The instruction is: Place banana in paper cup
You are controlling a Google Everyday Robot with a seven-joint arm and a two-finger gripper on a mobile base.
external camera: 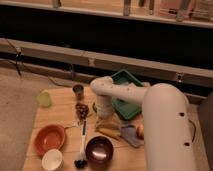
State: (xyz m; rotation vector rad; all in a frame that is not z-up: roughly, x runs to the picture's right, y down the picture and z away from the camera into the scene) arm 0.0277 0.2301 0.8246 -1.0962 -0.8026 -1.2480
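The pale-yellow banana [110, 132] lies on the wooden table [60, 120], just right of centre and behind the dark bowl [99, 150]. The white paper cup [52, 160] stands upright at the front left corner, in front of the orange bowl [49, 139]. My gripper [106, 121] hangs from the white arm, right over the banana's back edge and very close to it. The banana's upper part is partly hidden by the gripper. The cup is about a bowl's width to the left of the gripper and nearer the front.
A green tray [125, 95] sits at the back right under my arm. An apple [140, 131] and a grey cloth [131, 137] lie right of the banana. A dish brush [82, 142], a dark clump [81, 109], a metal cup [78, 91] and a pale green cup [44, 99] stand to the left.
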